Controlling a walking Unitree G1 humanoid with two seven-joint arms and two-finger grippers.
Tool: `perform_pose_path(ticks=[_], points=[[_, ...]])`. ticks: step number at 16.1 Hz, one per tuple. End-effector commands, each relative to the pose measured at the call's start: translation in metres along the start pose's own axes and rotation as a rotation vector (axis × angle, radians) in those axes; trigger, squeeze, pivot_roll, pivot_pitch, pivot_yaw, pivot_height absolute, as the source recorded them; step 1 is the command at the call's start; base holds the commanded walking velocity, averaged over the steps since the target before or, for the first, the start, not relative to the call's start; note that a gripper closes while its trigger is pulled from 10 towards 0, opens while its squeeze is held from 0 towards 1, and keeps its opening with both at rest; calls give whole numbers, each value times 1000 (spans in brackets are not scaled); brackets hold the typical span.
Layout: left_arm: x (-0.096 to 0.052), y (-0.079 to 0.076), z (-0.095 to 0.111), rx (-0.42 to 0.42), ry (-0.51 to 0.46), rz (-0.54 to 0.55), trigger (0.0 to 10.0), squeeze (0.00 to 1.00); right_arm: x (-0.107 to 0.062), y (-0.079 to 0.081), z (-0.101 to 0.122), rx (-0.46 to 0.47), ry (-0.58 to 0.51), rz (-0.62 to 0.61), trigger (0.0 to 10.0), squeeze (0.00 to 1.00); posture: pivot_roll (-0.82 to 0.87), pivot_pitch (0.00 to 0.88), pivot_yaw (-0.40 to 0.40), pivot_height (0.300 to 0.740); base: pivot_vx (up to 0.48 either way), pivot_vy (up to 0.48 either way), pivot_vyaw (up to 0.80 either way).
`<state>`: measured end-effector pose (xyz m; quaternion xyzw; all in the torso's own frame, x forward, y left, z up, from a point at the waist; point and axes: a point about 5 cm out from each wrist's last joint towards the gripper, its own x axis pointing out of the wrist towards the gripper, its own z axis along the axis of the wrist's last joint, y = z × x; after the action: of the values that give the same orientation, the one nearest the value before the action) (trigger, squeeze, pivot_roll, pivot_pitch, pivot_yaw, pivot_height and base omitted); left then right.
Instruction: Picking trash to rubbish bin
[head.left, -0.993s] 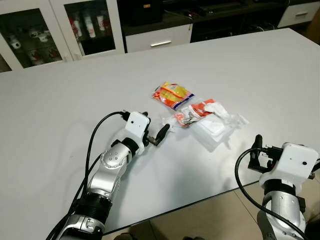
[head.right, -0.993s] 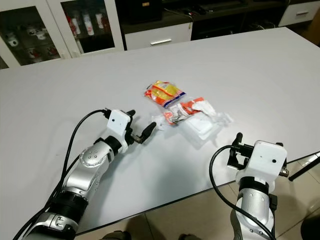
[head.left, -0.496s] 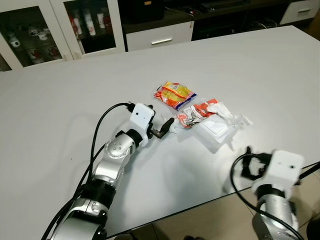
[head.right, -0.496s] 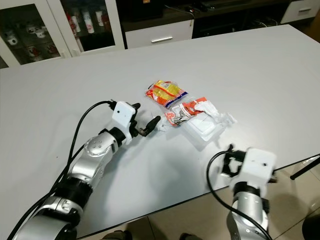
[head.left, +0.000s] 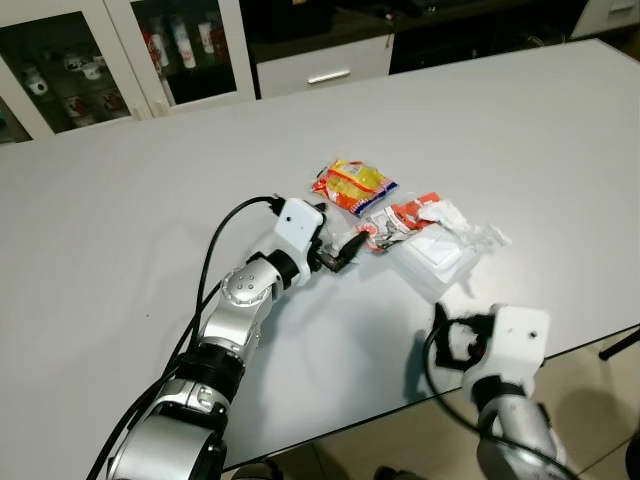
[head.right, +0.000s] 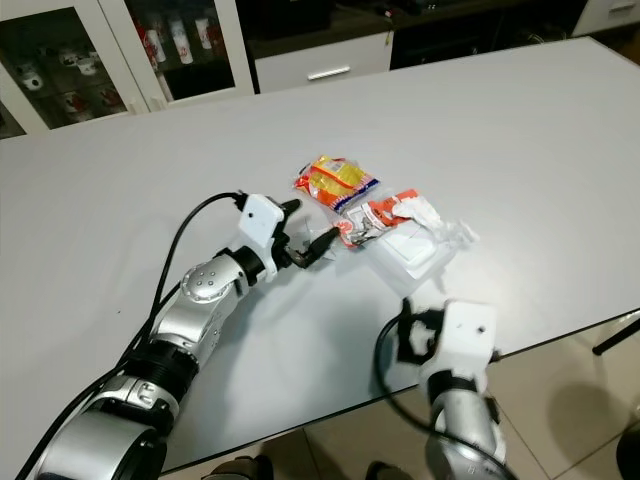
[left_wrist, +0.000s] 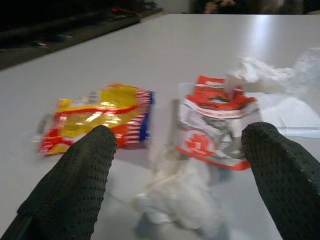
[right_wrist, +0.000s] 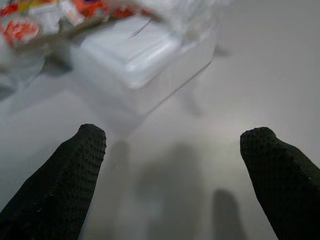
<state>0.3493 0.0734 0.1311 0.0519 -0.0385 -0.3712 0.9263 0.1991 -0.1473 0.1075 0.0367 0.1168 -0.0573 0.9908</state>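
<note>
A small heap of trash is lying near the middle of the white worktop (head.left: 120, 200): a yellow-and-red wrapper (head.left: 352, 186) at the far side, a crumpled red-and-white wrapper (head.left: 395, 218) just beside it, and a clear plastic tray (head.left: 438, 262) with wrinkled clear film (head.left: 478, 232) at the near right, all touching or nearly touching one another. The left pincer (head.left: 340, 254) is reaching across the worktop, with its tips just short of the red-and-white wrapper; in the left wrist view its two black fingers (left_wrist: 75, 180) are standing spread wide, with the yellow wrapper (left_wrist: 97, 116) ahead of one, the red-and-white wrapper (left_wrist: 215, 127) ahead of the other, and a blurred wad of white plastic (left_wrist: 180, 192) lying between them on the worktop, not gripped. The right pincer (head.left: 455, 335) is hovering at the near edge of the worktop, just in front of the tray; its wrist view is showing its fingers (right_wrist: 65, 175) spread apart too, over bare worktop, with the tray (right_wrist: 145, 62) a short way beyond the tips and nothing held. Behind the worktop, glass-door cabinets (head.left: 60, 60) with small items on their shelves and a white drawer (head.left: 325, 70) are standing along the wall, and tiled floor (head.left: 590, 370) is showing at the near right.
</note>
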Motion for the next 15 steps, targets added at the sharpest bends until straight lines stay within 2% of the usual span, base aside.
perform_pose_path(ticks=[1, 4, 7, 15], points=[[3, -2, 3, 6, -11, -38, 10000, 0, -5, 8, 1, 45, 8, 29, 10000, 0, 24, 167, 74, 740, 0, 0, 0], [8, -11, 7, 22, -26, -153, 10000, 0, -15, 13, -1, 46, 34, 66, 10000, 0, 10, 178, 84, 740, 0, 0, 0], [14, -17, 12, 52, -45, -205, 10000, 0, -19, 17, -3, 52, 53, 84, 10000, 0, 0, 183, 91, 740, 0, 0, 0], [22, -28, 15, 141, -67, -254, 10000, 0, -18, 22, 2, 24, 36, 135, 10000, 0, 2, 181, 89, 740, 0, 0, 0]])
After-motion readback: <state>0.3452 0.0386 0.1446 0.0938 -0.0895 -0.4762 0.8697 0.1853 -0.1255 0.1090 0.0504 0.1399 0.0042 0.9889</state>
